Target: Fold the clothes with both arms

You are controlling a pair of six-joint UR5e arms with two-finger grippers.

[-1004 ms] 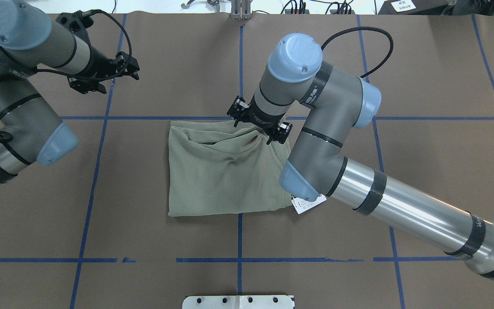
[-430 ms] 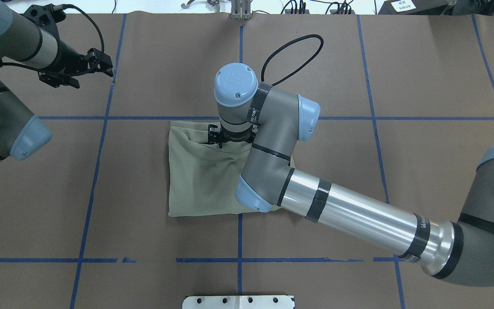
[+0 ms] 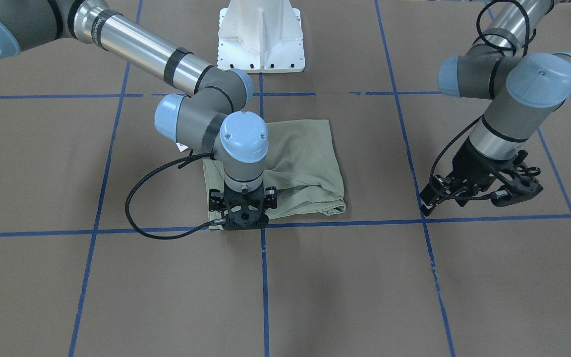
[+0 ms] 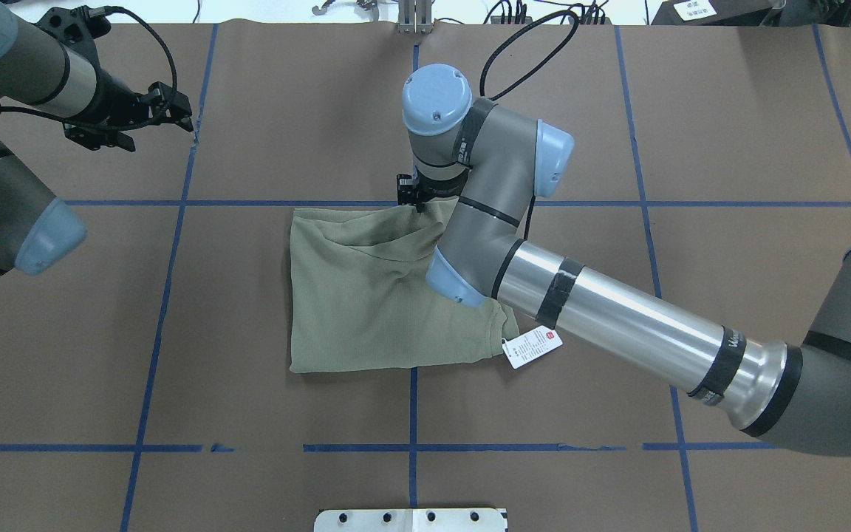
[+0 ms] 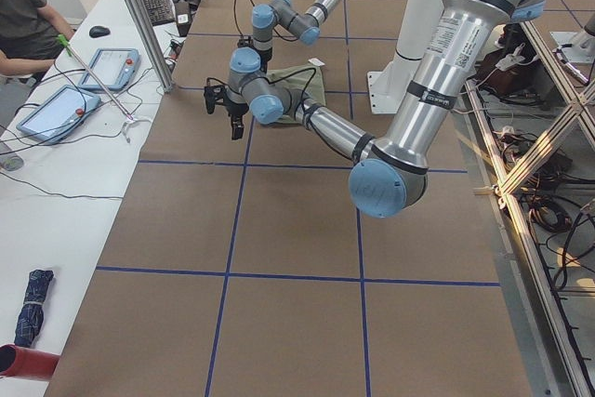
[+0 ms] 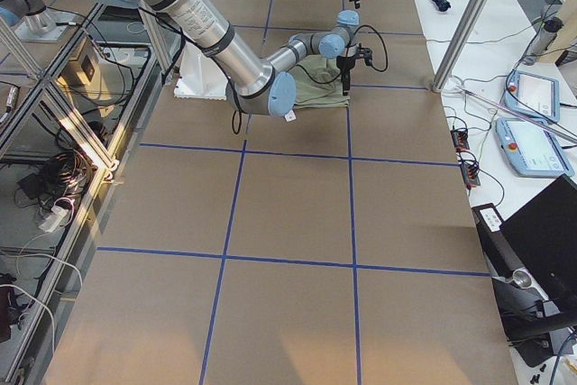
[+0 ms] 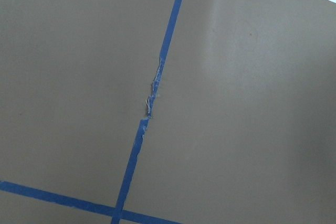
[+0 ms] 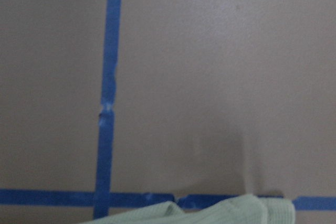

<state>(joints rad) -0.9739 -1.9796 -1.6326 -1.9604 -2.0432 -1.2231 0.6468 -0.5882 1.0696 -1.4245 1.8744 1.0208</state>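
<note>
**Right hand** (image 3: pixel 242 224): points straight down at the shirt's far edge, on the blue tape line (image 4: pixel 248 202). Its fingers are hidden behind its own body, so I cannot tell whether it pinches the cloth or only touches it.

**Left hand** (image 4: pixel 178 114): jaws look parted and hold nothing. It hovers over bare tabletop, well apart from the shirt.

**Step in hand, as I judge it:** dressing the far edge of a fold that is nearly done.
- I would keep the right hand low and draw the edge straight along the tape line, not diagonally, so the creases run out.
- I would keep the right elbow, which hangs over the cloth, from brushing the top layer.
- I would bring the left hand in to pin the far-left corner.

**Shirt** (image 4: pixel 366 303):
- Olive-green knit, folded to a rough square at mid-tabletop.
- The near and left edges are straight.
- The top layer is slack, and creases fan out from the far-right corner by the right hand.
- A loose lip runs along the far edge.

**Hang tag** (image 4: pixel 533 347): white with a red mark, sticking out at the near-right corner.

**Tabletop** (image 4: pixel 728 133): brown paper, gridded with the blue tape.
</note>
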